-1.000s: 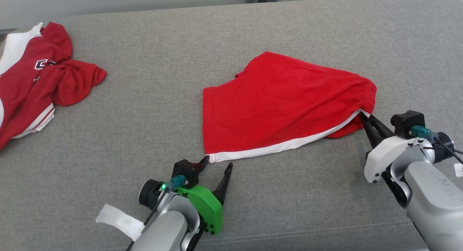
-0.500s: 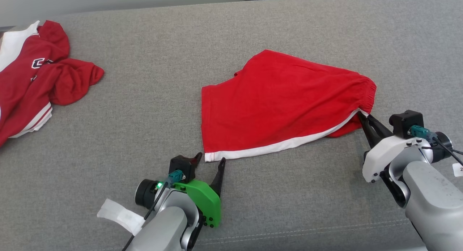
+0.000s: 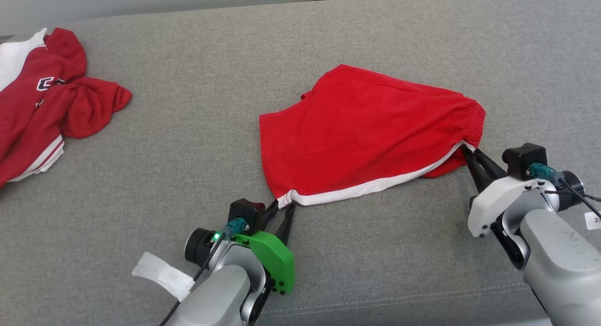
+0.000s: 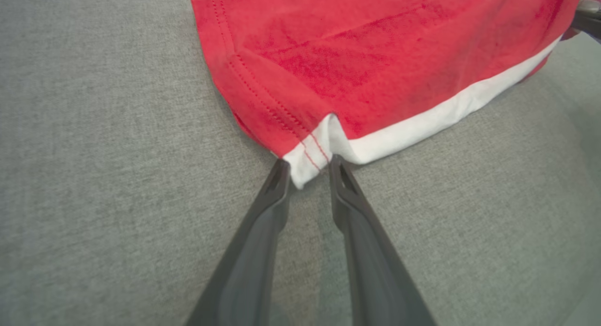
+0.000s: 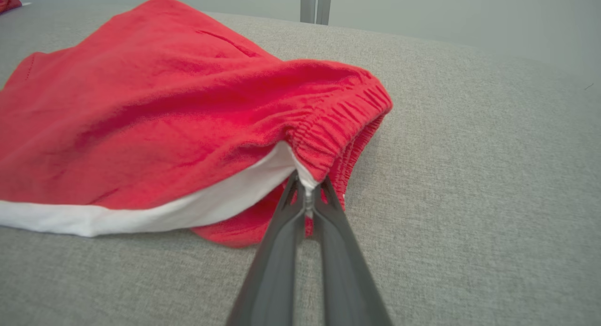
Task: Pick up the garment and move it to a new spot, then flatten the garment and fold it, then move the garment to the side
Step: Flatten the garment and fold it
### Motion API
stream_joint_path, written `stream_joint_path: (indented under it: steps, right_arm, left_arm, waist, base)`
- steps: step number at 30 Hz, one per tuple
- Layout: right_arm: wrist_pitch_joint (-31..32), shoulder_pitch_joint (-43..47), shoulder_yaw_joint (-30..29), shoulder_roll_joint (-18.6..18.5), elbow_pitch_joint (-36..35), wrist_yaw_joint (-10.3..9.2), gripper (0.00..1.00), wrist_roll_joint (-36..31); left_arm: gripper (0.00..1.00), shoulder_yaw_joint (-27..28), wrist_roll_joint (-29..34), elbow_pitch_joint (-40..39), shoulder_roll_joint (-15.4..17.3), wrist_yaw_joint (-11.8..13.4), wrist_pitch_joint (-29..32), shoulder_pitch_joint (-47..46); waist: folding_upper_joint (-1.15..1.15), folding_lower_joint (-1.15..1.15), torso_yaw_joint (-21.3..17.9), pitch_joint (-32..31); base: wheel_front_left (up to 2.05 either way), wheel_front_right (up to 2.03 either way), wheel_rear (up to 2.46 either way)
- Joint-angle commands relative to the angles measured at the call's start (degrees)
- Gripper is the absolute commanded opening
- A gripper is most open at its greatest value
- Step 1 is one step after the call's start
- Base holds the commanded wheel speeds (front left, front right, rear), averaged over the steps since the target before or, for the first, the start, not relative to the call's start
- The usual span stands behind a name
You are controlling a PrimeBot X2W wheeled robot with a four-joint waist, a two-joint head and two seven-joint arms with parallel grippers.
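At the far left of the grey sofa cushion (image 3: 188, 152) lies a crumpled red and white jersey (image 3: 42, 114). Its chest shows a dark letter edged in white that may be a C, and the rest of the lettering is lost in the folds. A white paper tag (image 3: 157, 276) hangs from the left arm, and no writing on it can be made out. The left gripper (image 3: 283, 206), with a green cover (image 3: 270, 260) on its body, reaches up to the near left corner of the red shorts (image 3: 366, 128), which lie spread on the middle of the cushion, well apart from the jersey. In the left wrist view, the left gripper's (image 4: 307, 168) two dark fingers (image 4: 277, 185) have narrowed to a small gap. They are closing on the white stitched corner of the shorts (image 4: 375, 58) between their tips, and the cloth puckers there. A white stripe (image 3: 375, 187) runs along the near edge of the shorts from that corner towards the right. At the right end, the gathered elastic waistband (image 3: 474, 119) is lifted slightly off the cushion. The right gripper (image 3: 467, 150) has its fingers clenched tight on the cloth there. The right wrist view shows the right gripper's (image 5: 307, 187) tips pressed together on the spot where the white stripe meets the waistband, with a fold of red cloth hanging below. At the right edge, another white tag (image 3: 595, 219) bears a mark that looks like a 2, cut off by the frame.
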Motion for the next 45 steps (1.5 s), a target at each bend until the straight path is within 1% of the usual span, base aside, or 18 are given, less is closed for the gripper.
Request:
stream_joint_path:
  steps: [1,3,8,11,15,16,21,26,30,32,35,39,42,45]
  right_arm:
    - [-0.22,0.13,0.17,0.22,-0.03,-0.05,0.0,-0.04]
    - [-0.22,0.06,0.22,0.22,0.03,-0.06,0.0,-0.09]
    - [-0.22,0.0,-0.01,0.19,-0.25,-0.06,0.0,-0.05]
    - [-0.22,0.26,-0.66,0.03,-1.02,-0.06,0.0,0.62]
    - [-0.22,0.83,-2.06,-0.13,-3.97,-0.05,0.0,2.2]
    - [-0.22,0.83,-2.06,-0.13,-3.97,-0.05,0.0,2.2]
    - [-0.22,0.98,-2.77,-0.99,-9.25,-0.05,0.0,4.36]
    - [1.14,0.19,-2.13,-2.92,-15.09,-0.05,0.0,7.0]
    - [4.43,0.59,-2.74,-4.83,-21.49,-0.05,0.0,9.83]
    - [6.71,0.98,-3.06,-5.73,-25.07,-0.05,0.0,11.15]
    - [10.58,0.57,-3.65,-6.91,-30.47,-0.05,0.0,12.86]
    - [15.75,-1.79,-4.99,-7.19,-36.7,-0.05,0.0,15.31]
    - [19.47,-4.63,-5.41,-6.95,-39.25,-0.05,0.0,16.22]
    - [22.75,-9.04,-4.71,-5.7,-38.73,-0.04,0.0,16.78]
  left_arm:
    - [0.38,-0.21,-0.4,-0.17,0.21,0.38,-0.51,-1.32]
    - [0.3,0.07,-0.38,-0.39,0.21,0.68,-0.46,-1.45]
    - [0.0,2.47,1.21,-1.86,0.22,1.29,-0.42,-1.08]
    - [0.0,4.81,2.93,-3.92,0.24,0.95,-0.38,-0.43]
    - [0.0,8.79,5.76,-8.0,1.15,0.72,-0.37,0.75]
    - [0.0,8.79,5.76,-8.0,1.15,0.72,-0.37,0.75]
    - [0.0,13.91,8.91,-14.59,2.69,0.1,-0.39,1.31]
    - [0.0,19.07,10.51,-21.98,4.38,-0.9,-0.39,1.9]
    - [0.0,21.85,10.37,-27.44,5.92,-1.76,-0.39,2.06]
    - [0.0,22.61,10.02,-29.75,7.21,-2.05,-0.22,1.7]
    - [0.0,24.01,9.11,-33.78,9.19,-2.19,1.52,0.23]
    - [0.0,26.37,7.47,-39.02,12.29,-1.87,5.19,-1.98]
    - [0.0,28.08,6.82,-41.51,14.69,-1.69,8.43,-5.11]
    - [0.0,29.18,6.49,-41.07,16.44,-1.71,11.77,-9.31]
  waist:
    - [0.0,0.0,-0.19,-0.02]
    - [0.0,0.0,-0.37,-0.04]
    - [0.0,0.0,-0.68,-0.06]
    - [0.0,0.0,-0.62,-0.23]
    - [0.0,0.0,-0.4,-0.64]
    - [0.0,0.0,-0.4,-0.64]
    - [0.0,0.0,-0.31,-1.57]
    - [0.0,0.0,-0.53,-3.46]
    - [0.0,0.0,-0.8,-5.31]
    - [0.0,0.0,-0.97,-6.19]
    - [0.0,0.0,-1.28,-7.21]
    - [0.0,0.0,-1.57,-7.88]
    - [0.0,0.0,-1.64,-7.71]
    - [0.0,0.0,-1.54,-6.64]
  base:
    - [0.0,0.0,0.0]
    - [0.0,0.0,0.0]
    - [0.0,0.0,0.0]
    - [0.0,0.0,0.0]
    - [0.0,0.0,0.0]
    - [0.0,0.0,0.0]
    - [0.0,0.0,0.0]
    - [0.0,0.0,0.0]
    - [0.0,0.0,0.0]
    - [0.0,0.0,0.0]
    - [0.0,0.0,0.0]
    - [0.0,0.0,0.0]
    - [0.0,0.0,0.0]
    - [0.0,0.0,0.0]
